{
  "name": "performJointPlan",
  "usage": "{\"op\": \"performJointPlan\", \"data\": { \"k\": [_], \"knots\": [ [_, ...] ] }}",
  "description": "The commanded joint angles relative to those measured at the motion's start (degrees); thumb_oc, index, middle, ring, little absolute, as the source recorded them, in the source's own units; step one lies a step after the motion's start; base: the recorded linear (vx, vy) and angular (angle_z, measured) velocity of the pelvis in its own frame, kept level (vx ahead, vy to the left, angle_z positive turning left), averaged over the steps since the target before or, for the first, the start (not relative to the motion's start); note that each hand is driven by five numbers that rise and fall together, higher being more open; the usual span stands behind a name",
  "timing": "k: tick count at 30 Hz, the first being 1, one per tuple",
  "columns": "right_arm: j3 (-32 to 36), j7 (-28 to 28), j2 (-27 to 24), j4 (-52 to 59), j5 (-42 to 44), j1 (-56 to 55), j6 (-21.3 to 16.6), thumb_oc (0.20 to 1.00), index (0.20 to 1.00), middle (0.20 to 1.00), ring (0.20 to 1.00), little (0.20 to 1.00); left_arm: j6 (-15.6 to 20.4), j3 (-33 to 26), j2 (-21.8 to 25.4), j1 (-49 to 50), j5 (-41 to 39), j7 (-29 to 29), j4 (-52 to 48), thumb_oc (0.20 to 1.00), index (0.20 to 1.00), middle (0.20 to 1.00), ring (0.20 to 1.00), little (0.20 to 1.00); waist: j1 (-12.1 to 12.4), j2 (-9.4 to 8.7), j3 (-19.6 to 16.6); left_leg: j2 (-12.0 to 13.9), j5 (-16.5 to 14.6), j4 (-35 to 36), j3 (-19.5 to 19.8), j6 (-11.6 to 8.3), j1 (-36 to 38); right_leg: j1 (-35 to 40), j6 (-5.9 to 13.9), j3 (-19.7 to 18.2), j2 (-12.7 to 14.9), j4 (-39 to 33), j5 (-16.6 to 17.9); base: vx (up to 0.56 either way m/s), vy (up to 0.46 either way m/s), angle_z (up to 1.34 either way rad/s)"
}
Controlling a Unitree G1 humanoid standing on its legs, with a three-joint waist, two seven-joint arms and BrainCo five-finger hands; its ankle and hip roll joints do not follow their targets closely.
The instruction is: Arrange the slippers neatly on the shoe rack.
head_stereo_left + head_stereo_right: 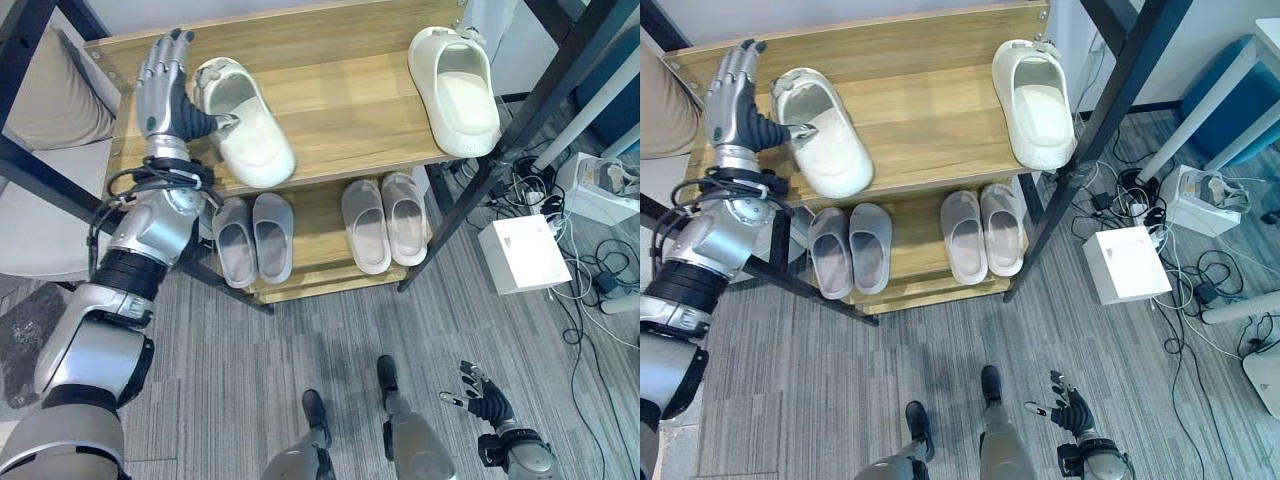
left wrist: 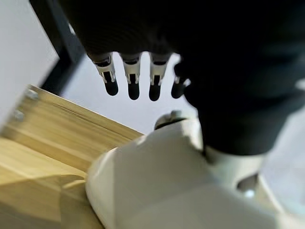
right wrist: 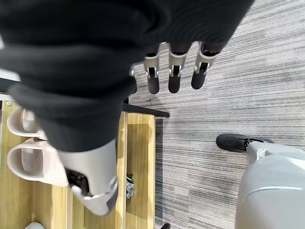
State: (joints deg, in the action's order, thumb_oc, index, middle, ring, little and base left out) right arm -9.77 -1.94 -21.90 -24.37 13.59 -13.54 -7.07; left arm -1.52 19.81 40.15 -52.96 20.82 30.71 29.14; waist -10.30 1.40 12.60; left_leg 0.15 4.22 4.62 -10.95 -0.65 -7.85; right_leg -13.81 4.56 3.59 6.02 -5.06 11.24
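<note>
Two white slippers lie apart on the shoe rack's top shelf (image 1: 350, 100): one at the left (image 1: 245, 120), turned at a slant, and one at the right end (image 1: 457, 90). My left hand (image 1: 165, 95) stands beside the left slipper's outer edge, fingers straight and open, thumb reaching over the rim into the slipper's opening. The left wrist view shows that slipper (image 2: 157, 181) under the thumb, with the fingers (image 2: 133, 86) held clear above it. My right hand (image 1: 487, 400) hangs low over the floor, open and holding nothing.
The lower shelf holds a grey pair (image 1: 255, 238) and a beige pair (image 1: 385, 222), each side by side. A white box (image 1: 523, 252) and loose cables lie on the floor right of the rack. Black frame posts (image 1: 540, 110) stand at the corners. A beige cushion (image 1: 50, 100) sits left.
</note>
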Motion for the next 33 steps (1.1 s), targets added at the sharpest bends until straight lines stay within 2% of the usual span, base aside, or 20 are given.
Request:
{"op": "performJointPlan", "data": {
  "k": [1,7,10,26,27,29,30,33],
  "knots": [
    [0.7,-0.1,-2.0,2.8,0.5,0.4,-1.7,1.0,1.0,1.0,1.0,1.0,0.3,-1.8,-0.2,-1.9,1.4,1.2,2.0,1.0,1.0,1.0,1.0,1.0,-1.2,0.53,0.0,0.7,-2.7,0.4,5.8,-2.75,2.9,5.9,4.12,1.9,0.3,0.1,-6.1,0.0,0.0,0.0],
    [0.9,0.1,-2.5,3.1,1.0,0.3,-1.6,1.0,1.0,1.0,1.0,1.0,-0.8,0.2,1.9,-4.4,3.2,0.3,4.5,1.0,1.0,1.0,1.0,1.0,-1.3,0.73,-0.2,0.8,-2.8,0.4,5.7,-2.8,3.1,6.1,4.2,2.0,0.2,0.1,-6.2,0.01,-0.003,0.06],
    [1.4,0.7,-3.3,3.0,1.5,0.0,-1.4,1.0,1.0,1.0,1.0,1.0,-2.0,4.2,4.9,-8.0,6.0,-2.1,8.4,1.0,1.0,1.0,1.0,1.0,-1.5,0.96,-0.6,0.9,-3.0,0.4,5.5,-2.85,3.4,6.3,4.24,1.7,0.1,0.1,-6.3,0.0,0.0,0.0],
    [1.6,1.6,-4.3,3.6,3.9,-0.3,-1.5,1.0,1.0,1.0,1.0,1.0,-3.0,11.5,3.6,-16.5,5.2,-4.4,20.8,1.0,1.0,1.0,1.0,1.0,-2.9,1.1,-0.2,1.1,-2.8,0.4,4.5,-2.9,3.3,5.4,4.32,0.8,-0.2,0.1,-6.0,0.0,0.0,-0.01],
    [1.8,1.6,-4.3,3.6,4.2,-0.4,-1.5,1.0,1.0,1.0,1.0,1.0,-3.0,11.8,3.5,-16.8,5.1,-4.6,21.5,0.564,0.564,0.564,0.564,0.564,-3.0,1.1,-0.2,1.1,-2.8,0.4,4.4,-2.91,3.3,5.4,4.32,0.7,-0.2,0.1,-6.0,0.01,-0.008,-0.06],
    [1.9,1.7,-4.4,3.7,4.6,-0.7,-1.6,1.0,1.0,1.0,1.0,1.0,-3.1,12.5,3.5,-17.3,4.8,-5.0,23.2,0.26,0.26,0.26,0.26,0.26,-3.2,1.11,-0.2,1.2,-2.9,0.4,4.1,-2.94,3.3,5.2,4.3,0.5,-0.3,0.1,-5.9,0.01,-0.007,-0.13],
    [1.9,1.6,-4.4,3.7,4.6,-0.7,-1.6,1.0,1.0,1.0,1.0,1.0,-3.0,12.8,3.4,-17.7,4.7,-5.1,24.1,0.2,0.2,0.2,0.2,0.2,-3.3,1.12,-0.2,1.2,-2.9,0.4,4.0,-2.96,3.3,5.1,4.3,0.4,-0.4,0.1,-5.9,0.01,-0.005,-0.15],
    [2.0,1.7,-4.6,3.8,5.0,-0.7,-1.8,1.0,1.0,1.0,1.0,1.0,-3.2,14.4,3.7,-18.8,5.1,-5.6,26.8,0.2,0.2,0.2,0.2,0.2,-3.6,1.1,-0.1,1.3,-2.8,0.4,3.7,-3.03,3.0,4.7,4.34,0.0,-0.5,0.1,-5.9,0.01,-0.01,-0.07]
  ]
}}
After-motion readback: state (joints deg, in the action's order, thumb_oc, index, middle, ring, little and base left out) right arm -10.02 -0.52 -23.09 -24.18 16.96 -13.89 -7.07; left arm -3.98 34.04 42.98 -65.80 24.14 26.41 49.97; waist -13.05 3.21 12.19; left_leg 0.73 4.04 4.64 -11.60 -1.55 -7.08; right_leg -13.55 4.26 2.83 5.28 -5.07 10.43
